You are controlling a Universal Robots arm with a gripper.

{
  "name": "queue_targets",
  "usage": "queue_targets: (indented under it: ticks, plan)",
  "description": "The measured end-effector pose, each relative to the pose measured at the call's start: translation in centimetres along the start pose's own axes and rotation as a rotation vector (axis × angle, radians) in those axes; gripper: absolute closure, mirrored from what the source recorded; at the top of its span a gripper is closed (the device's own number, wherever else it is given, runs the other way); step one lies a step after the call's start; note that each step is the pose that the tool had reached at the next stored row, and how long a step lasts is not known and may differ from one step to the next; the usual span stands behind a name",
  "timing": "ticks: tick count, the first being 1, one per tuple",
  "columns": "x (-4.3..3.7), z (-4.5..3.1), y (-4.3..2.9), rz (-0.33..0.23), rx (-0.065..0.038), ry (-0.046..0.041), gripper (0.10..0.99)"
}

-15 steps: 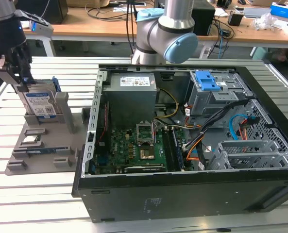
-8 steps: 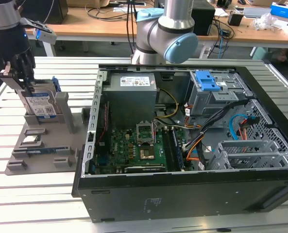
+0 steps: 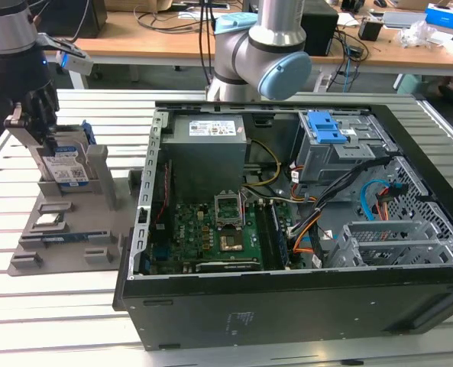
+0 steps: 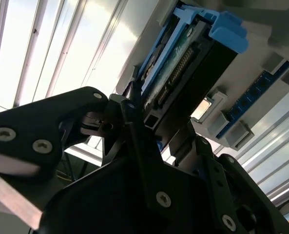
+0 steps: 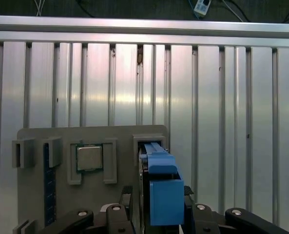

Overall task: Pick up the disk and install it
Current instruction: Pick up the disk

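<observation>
gripper [image 5: 157, 192] straddles the disk [image 5: 160, 168], jaws judged closed on its blue carrier frame. disk stands on edge, not yet out of its slot in the grey holder [image 3: 58, 229], exterior view's left. step in hand: pickup, grasp stage. extraction would call for a straight pull along the slot. computer case [image 3: 287, 306] lies right beside the holder.

The exterior view looks down on the grey parts stand [image 3: 73, 252] from afar; both wrist views share its disk [image 5: 159, 165] close-up.
</observation>
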State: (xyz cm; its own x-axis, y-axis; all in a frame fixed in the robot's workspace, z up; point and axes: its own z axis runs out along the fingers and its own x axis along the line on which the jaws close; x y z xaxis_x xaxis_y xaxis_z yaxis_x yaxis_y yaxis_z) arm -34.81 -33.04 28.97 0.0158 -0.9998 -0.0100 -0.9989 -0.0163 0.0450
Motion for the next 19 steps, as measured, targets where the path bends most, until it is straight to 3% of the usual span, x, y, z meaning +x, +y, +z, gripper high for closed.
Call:
queue_targets:
  ticks: [7,9,19]
  plan:
    - [0.00,0.01,0.00,0.000,0.000,0.0005,0.624]
    - [0.00,0.01,0.00,0.000,0.000,0.0005,0.722]
    - [0.00,-0.06,-0.01,0.000,0.000,0.0017,0.722]
